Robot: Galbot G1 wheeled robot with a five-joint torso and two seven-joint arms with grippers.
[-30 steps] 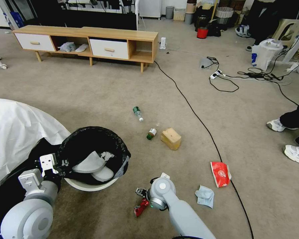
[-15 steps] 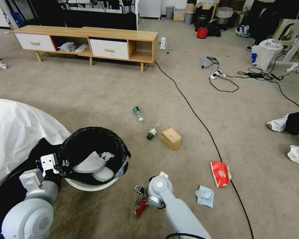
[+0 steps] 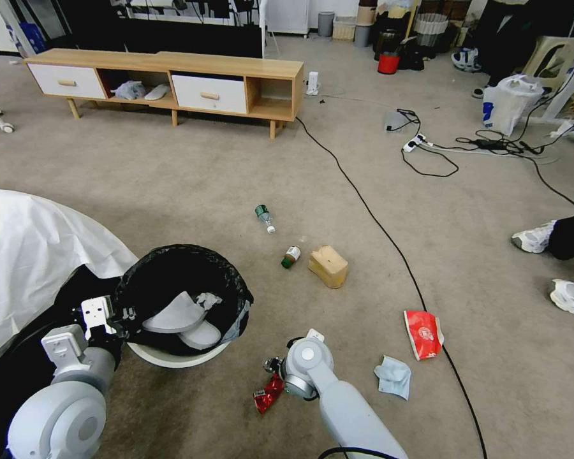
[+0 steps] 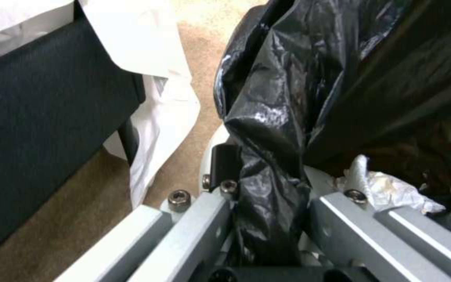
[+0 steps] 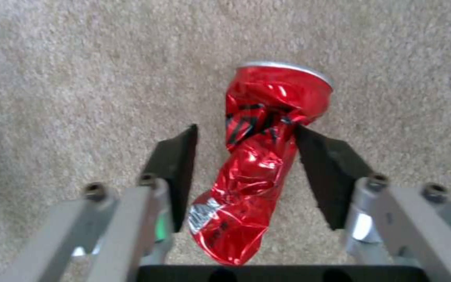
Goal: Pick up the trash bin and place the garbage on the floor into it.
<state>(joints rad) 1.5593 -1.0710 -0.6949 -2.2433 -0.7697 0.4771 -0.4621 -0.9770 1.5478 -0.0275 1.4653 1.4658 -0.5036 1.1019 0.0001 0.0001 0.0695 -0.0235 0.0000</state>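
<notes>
I saw trash bin (image 3: 172, 354) on floor (image 3: 191, 185), rim clamped in left gripper (image 4: 267, 203), wall mostly hidden by bag. Right gripper (image 5: 244, 156) straddled crushed red can (image 5: 259, 156), pads spread; contact unclear.

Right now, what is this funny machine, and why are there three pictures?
It's a robot with two arms, tidying up. One camera sits on its head, looking down at the floor. The other two sit on its wrists, right behind the grippers, which work like hands. The left gripper is pinching the rim of the trash bin, which has a black bag inside. The right gripper is open around a crushed red can lying on the carpet, one finger touching it. Two bottles, a tan box, a red packet and a blue tissue lie nearby.
</notes>
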